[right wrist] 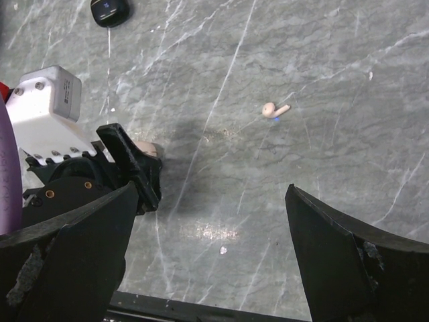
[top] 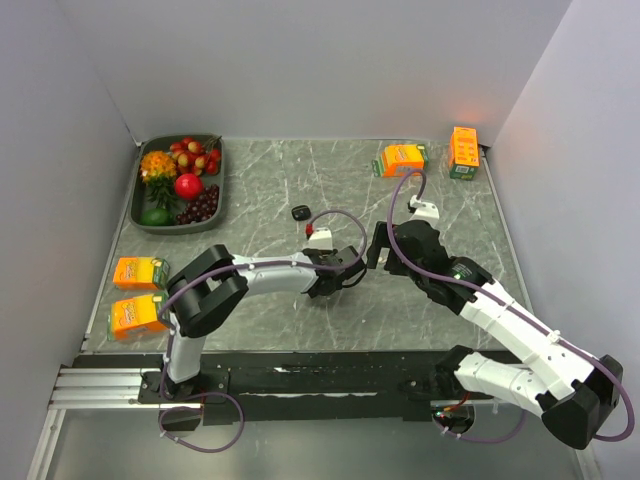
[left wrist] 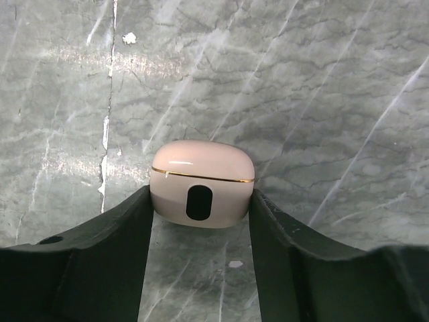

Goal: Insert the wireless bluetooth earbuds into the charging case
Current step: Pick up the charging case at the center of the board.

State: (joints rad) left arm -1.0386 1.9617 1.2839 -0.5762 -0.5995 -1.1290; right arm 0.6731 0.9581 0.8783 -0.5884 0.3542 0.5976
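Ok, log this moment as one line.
left gripper: gripping closed pale case | right gripper: open, empty | earbud: loose on table

We count one pink case (left wrist: 201, 184), one black case (top: 300, 212), one loose earbud (right wrist: 275, 109), one fruit tray (top: 219, 170) at the far left corner of the desk (top: 270, 180), and four orange cartons (top: 403, 158) (top: 463, 152) (top: 140, 272) (top: 137, 314) along its edges.

Bright even light, soft shadows, faint glare on the table (right wrist: 214, 231).
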